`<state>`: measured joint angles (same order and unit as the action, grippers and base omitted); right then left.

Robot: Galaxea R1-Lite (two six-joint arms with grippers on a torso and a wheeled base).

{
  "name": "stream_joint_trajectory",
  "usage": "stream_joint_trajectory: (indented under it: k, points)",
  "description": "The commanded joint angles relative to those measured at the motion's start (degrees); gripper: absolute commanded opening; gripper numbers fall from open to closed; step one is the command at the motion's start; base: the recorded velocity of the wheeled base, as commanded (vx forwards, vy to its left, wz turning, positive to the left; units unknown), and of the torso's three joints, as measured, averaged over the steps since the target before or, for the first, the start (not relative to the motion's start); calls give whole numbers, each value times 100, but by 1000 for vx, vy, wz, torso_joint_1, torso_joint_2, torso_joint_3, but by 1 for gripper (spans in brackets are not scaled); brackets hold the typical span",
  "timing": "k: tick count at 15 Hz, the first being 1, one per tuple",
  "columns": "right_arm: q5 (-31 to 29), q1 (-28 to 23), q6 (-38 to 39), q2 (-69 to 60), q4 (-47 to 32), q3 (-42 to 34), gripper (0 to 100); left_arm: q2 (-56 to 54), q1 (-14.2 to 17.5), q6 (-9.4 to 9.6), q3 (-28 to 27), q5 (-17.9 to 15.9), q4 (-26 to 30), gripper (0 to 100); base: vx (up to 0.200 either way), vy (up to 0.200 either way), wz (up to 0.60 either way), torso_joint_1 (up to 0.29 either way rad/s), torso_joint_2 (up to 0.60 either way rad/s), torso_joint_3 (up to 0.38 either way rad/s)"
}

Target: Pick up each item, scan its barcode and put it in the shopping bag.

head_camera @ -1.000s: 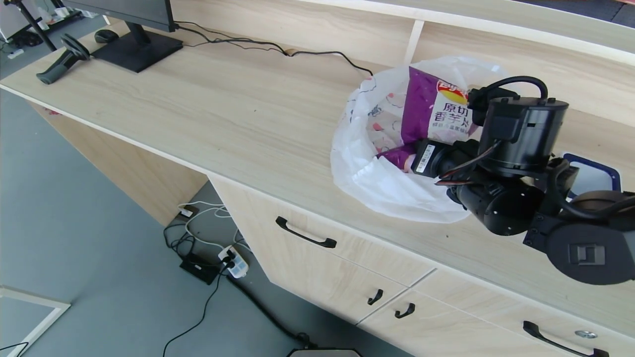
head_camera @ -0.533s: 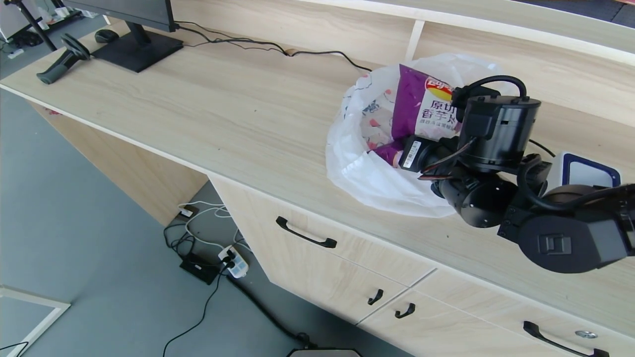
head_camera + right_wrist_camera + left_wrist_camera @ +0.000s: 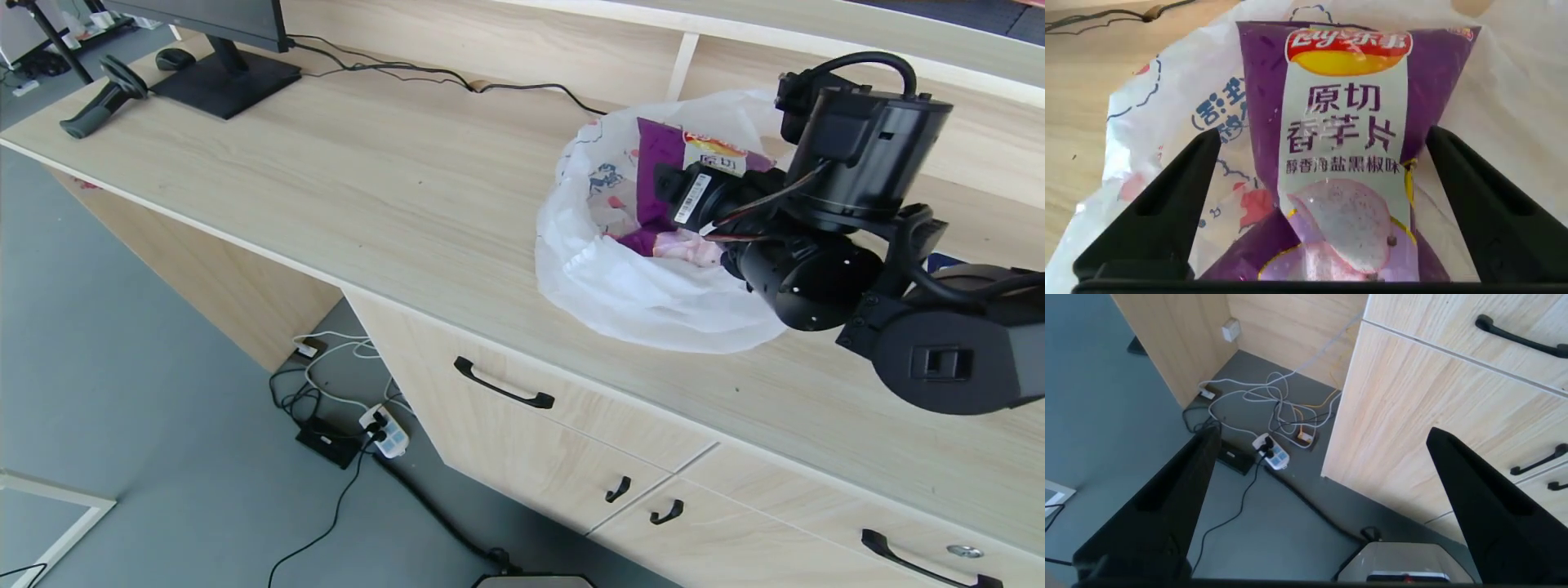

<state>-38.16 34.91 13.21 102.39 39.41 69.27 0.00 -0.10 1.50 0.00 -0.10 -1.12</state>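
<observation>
The right pincer (image 3: 1323,135) is seen from its own wrist with both fingers (image 3: 1167,212) spread wide, and the purple chip bag (image 3: 1343,147) lies in the gap between them. The finger on one side is plainly clear of the packet. The other comes close to the packet's edge, and whether it touches cannot be told. No pinch on the packet is seen. The chip bag is inside the white shopping bag (image 3: 637,302), which stands open on the table (image 3: 367,188) near its back panel. In the head view much of the packet (image 3: 653,155) is covered by the right arm's wrist, whereas the right wrist view gives its whole printed face, with the shopping bag's patterned wall (image 3: 1167,122) around it. The packet's long axis runs from deep in the shopping bag up toward the back of the table — the logo end is uppermost and farthest from the pincer, and the pictured lower end is sunk in the sack. The left pincer (image 3: 1323,433) is shown with its fingers spread equally wide and nothing between them, held off the table above grey floor, tangled cables (image 3: 1278,408) and drawer fronts (image 3: 1454,392). At the table's far left end a handheld scanner (image 3: 102,102), a mouse (image 3: 174,57) and a monitor stand (image 3: 224,77) are seen — well apart from the shopping bag.
</observation>
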Motion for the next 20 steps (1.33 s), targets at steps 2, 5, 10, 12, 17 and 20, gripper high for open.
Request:
stream_joint_trajectory:
  k: [2, 5, 10, 12, 17, 20]
  points:
    - [54, 262, -320, -641, 14, -18, 100, 9, 1, -1, 0, 1, -2, 100, 0, 0, 0, 0, 0, 0]
    - [608, 736, -530, -1098, 207, -405, 100, 9, 1, -1, 0, 1, -2, 100, 0, 0, 0, 0, 0, 0]
    - [678, 745, -1313, -1406, 1657, -1978, 100, 9, 1, -1, 0, 1, -2, 100, 0, 0, 0, 0, 0, 0]
    - [748, 745, -1506, -1459, 1657, -2031, 100, 9, 1, -1, 0, 1, -2, 100, 0, 0, 0, 0, 0, 0]
    - [915, 727, -1620, -1503, 1701, -2295, 100, 9, 1, -1, 0, 1, -2, 100, 0, 0, -240, 0, 0, 1]
    - [915, 727, -1655, -1511, 1965, -2567, 100, 9, 1, -1, 0, 1, -2, 100, 0, 0, -600, 1, 1, 4]
